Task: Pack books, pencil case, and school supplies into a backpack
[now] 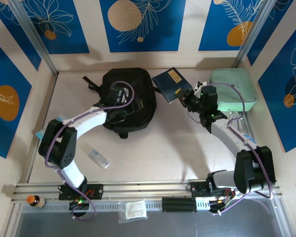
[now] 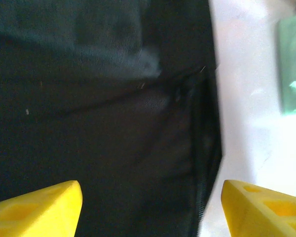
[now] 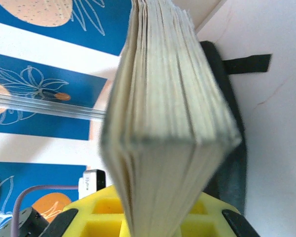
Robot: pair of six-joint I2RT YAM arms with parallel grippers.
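The black backpack (image 1: 133,91) lies at the back middle of the table, its fabric also under the left wrist camera (image 2: 113,123). My left gripper (image 1: 119,109) hangs over it, open, the yellow fingers (image 2: 44,205) wide apart with nothing between them. My right gripper (image 1: 189,98) is shut on a dark-blue book (image 1: 170,84) with a yellowish label, held tilted just right of the backpack. Its pale page edges (image 3: 167,113) rise from between the yellow jaws of the right gripper (image 3: 158,224). The small clear plastic box (image 1: 98,158) lies on the table near the left arm. The mint-green zip case (image 1: 233,89) sits at the back right.
A light-blue packet (image 1: 40,133) peeks out at the left wall behind the left arm. A small orange-capped bottle (image 1: 33,200) and a clear bag (image 1: 133,210) lie on the front rail. Patterned walls close the table on three sides. Bare tabletop (image 1: 158,148) lies between the arms.
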